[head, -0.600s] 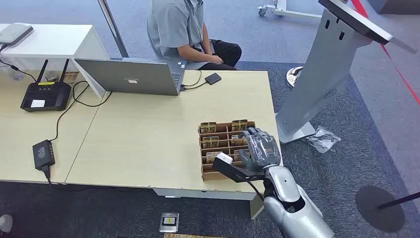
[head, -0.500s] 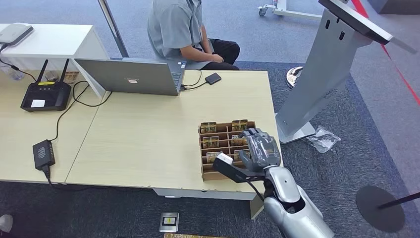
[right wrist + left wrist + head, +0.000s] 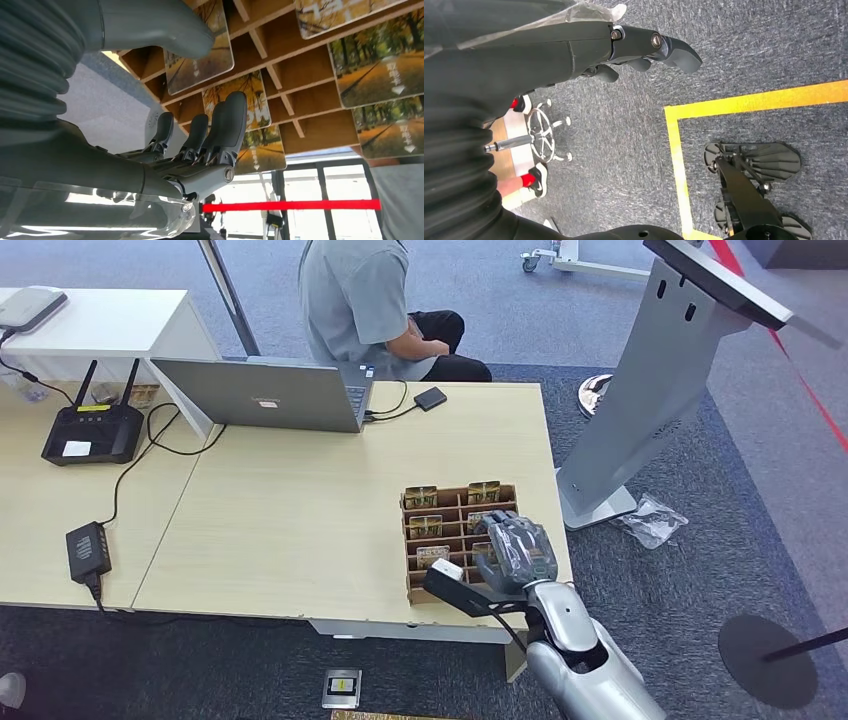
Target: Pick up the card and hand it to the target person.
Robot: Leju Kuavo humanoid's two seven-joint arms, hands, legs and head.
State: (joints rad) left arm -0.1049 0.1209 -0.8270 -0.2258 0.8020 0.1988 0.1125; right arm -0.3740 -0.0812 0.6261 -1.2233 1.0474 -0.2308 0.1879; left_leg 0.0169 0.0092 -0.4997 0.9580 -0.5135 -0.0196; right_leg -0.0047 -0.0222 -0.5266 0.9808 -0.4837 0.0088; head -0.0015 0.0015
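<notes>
My right hand has dipped a little over the card tray since half a second ago, and the seated person has turned a bit. Cards sit upright in the tray's wooden compartments, autumn-tree prints facing out; my right hand hovers over the tray's right-hand slots, fingers extended and slightly apart, thumb apart from them, nothing held. In the right wrist view the fingertips point at a card just beyond them; contact, can't tell. My left hand hangs over grey carpet, fingers loosely curled, holding nothing. Tray is on the table near its right front corner. Laptop at the far edge, router far left.
</notes>
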